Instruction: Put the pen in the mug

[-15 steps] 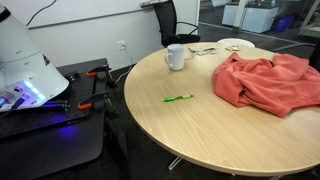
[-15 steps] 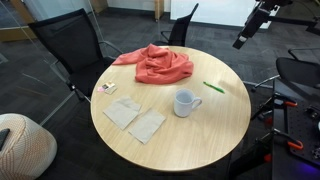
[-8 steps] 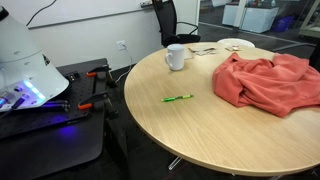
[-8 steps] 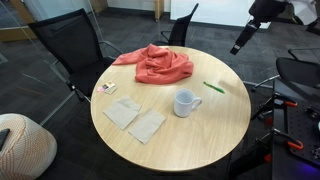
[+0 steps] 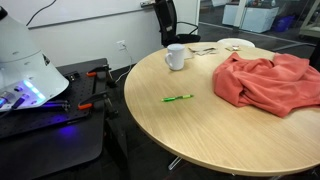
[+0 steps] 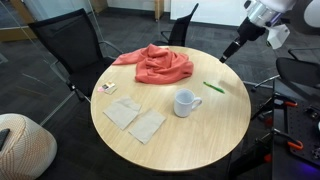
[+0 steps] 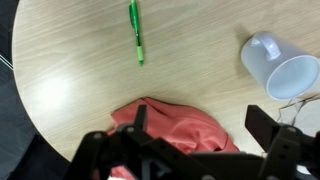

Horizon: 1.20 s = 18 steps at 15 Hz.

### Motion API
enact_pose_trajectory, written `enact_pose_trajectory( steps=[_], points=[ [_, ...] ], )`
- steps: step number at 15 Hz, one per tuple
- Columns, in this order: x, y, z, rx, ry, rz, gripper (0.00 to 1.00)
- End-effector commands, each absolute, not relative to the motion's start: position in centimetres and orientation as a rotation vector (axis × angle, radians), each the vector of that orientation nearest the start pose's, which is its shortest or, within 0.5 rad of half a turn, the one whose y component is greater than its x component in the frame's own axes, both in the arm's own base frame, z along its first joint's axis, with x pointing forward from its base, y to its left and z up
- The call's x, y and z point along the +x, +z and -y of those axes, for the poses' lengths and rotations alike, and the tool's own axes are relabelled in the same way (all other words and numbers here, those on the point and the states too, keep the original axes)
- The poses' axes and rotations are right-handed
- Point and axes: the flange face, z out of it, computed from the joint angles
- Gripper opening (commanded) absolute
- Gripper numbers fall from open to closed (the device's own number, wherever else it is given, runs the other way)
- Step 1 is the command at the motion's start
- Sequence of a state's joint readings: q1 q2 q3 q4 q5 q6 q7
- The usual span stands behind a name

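The green pen (image 5: 178,98) lies flat on the round wooden table (image 5: 200,135) near its edge; it also shows in an exterior view (image 6: 214,87) and at the top of the wrist view (image 7: 136,32). The white mug (image 5: 176,56) stands upright with its handle to the side (image 6: 186,103) and shows at the right of the wrist view (image 7: 279,66). My gripper (image 6: 229,50) hangs in the air above the table edge, well above the pen. In the wrist view its fingers (image 7: 200,125) are spread apart and empty.
A crumpled red cloth (image 6: 157,64) lies on the table (image 5: 266,80). Paper napkins (image 6: 136,118) and a small card (image 6: 107,88) lie near the mug. A pale woven pouf stands on the floor past the far side. Black office chairs (image 6: 68,45) ring the table.
The arm has come down and inward toward the table edge above the pen. The pen, mug and cloth have not moved.
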<state>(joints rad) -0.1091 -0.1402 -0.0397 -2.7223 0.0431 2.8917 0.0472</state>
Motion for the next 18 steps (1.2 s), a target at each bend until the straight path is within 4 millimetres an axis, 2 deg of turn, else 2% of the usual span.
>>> enact_pose_trajectory(
  steps=[1, 6, 13, 14, 18],
  points=[
    [42.9, 27.5, 9.5, -3.078, -0.483, -0.491, 1.00],
    [43.2, 23.6, 12.4, -3.107, -0.383, -0.559, 1.00],
    [43.7, 18.7, 13.4, -3.140, -0.262, -0.564, 1.00],
    [43.1, 19.7, 13.1, -3.128, -0.245, -0.548, 1.00],
    [43.4, 18.4, 13.5, -3.137, -0.221, -0.554, 1.00]
  ],
)
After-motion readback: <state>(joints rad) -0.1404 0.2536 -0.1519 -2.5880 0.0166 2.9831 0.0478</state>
